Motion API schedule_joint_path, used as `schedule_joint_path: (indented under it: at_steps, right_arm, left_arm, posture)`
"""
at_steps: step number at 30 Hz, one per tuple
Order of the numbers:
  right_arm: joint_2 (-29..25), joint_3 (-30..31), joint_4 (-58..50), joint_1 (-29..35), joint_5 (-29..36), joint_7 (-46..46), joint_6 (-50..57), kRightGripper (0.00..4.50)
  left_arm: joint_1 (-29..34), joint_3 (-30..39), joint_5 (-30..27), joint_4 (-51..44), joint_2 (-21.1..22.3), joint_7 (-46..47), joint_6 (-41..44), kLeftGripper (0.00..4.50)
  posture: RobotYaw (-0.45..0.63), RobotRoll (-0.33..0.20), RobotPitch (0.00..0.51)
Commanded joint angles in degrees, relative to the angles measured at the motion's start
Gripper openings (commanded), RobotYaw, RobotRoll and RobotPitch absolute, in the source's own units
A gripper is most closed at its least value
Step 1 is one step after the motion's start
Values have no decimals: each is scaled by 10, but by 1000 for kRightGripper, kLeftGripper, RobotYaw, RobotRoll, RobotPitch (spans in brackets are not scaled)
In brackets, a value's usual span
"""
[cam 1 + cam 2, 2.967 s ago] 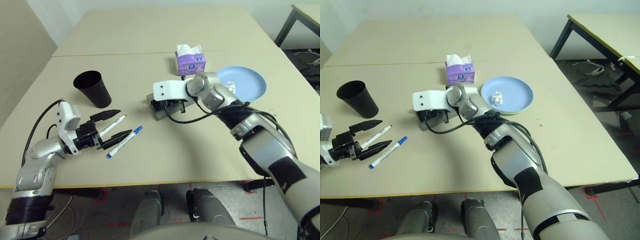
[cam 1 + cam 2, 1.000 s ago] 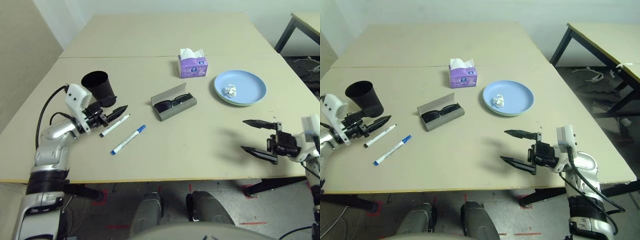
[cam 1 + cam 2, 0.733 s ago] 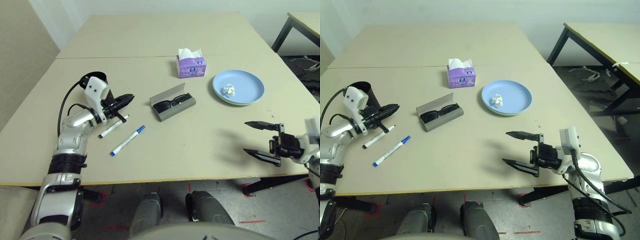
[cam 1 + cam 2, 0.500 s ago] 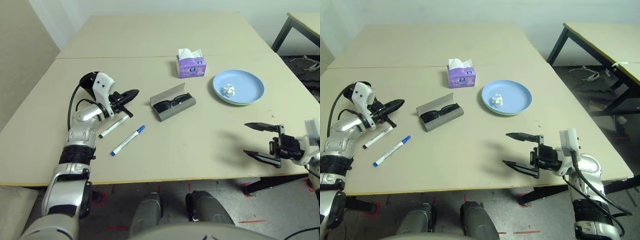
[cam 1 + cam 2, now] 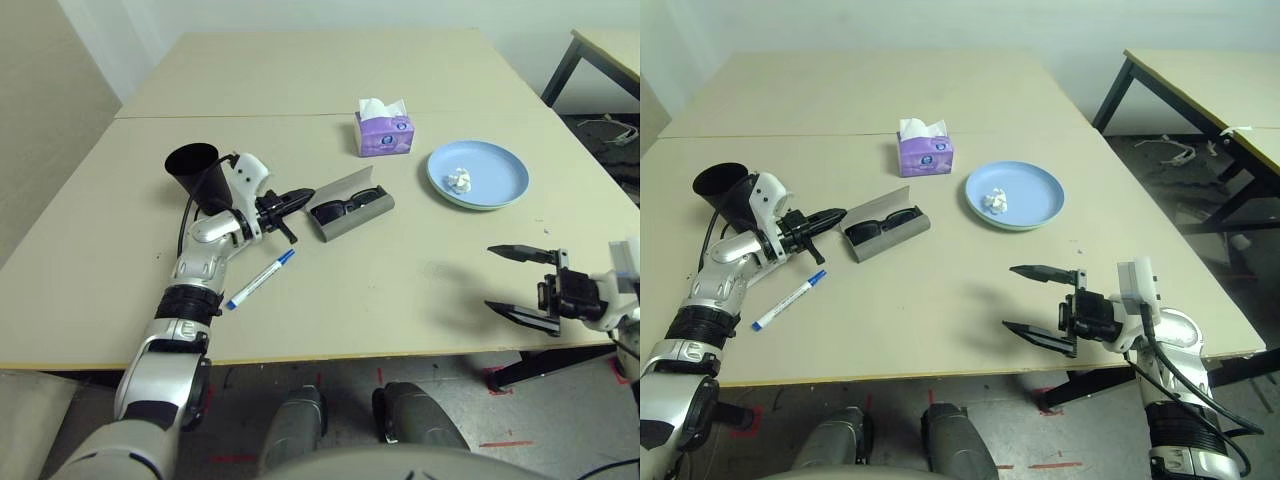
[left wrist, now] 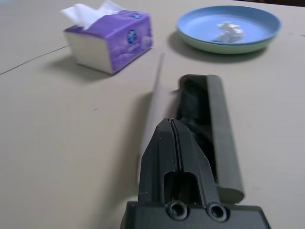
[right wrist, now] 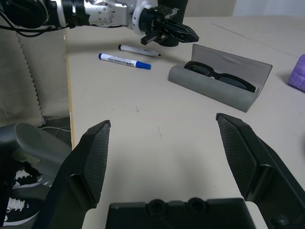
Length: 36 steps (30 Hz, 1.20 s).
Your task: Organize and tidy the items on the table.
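Now, across the broad beige table [image 5: 330,70]: stood wide and bare at the far half, seam running behind the purple tissue box [image 5: 382,131]. Next down in size, blue plate [image 5: 478,174] sat right of the box, green rim of a second plate peeking beneath, white paper wad [image 5: 459,180] resting inside. Black cup [image 5: 196,176] stood upright at the left. Grey glasses case [image 5: 348,204] lay open mid-table, lid tipped back, black sunglasses [image 5: 342,208] nested in the tray.

Left gripper [image 5: 300,196] hovered with fingers pressed together, empty, tips just beside the case's near end, perhaps touching, hard to tell. Right gripper [image 5: 1038,303] hung near the front edge, fingers spread wide, nothing between them.

Probably a stiff, light shell with a springy hinge: best nudged at the lid's free edge, or clamped across the narrow tray. Likely to skid on the smooth top if pushed low. Smallest last: blue-capped marker [image 5: 259,279] beside the left forearm, black-capped marker [image 7: 138,50] just behind it.
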Motion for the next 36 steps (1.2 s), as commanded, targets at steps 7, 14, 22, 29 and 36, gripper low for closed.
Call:
schedule_joint_path:
  at_steps: [7,14,22,29,36]
  right_arm:
    - [9,4,-14,4,-14,-15,2,4500]
    - [10,3,-17,7,-19,-21,2,4500]
    - [8,-2,-34,13,-18,-33,7,4500]
    - [6,-5,-46,23,-19,-43,10,4500]
    - [6,-3,-45,17,-20,-50,10,4500]
  left_arm:
    - [13,42,-27,12,19,5,18,42]
    - [-26,56,-6,114,18,32,-26,42]
    - [-78,39,30,212,-16,69,-62,42]
    - [-85,25,43,217,-30,54,-82,42]
    - [-36,-6,41,138,-14,-18,-74,42]
  posture:
    - [-139,0,99]
    - [-148,0,98]
    - [-165,0,98]
    - [-173,0,98]
    - [-168,0,99]
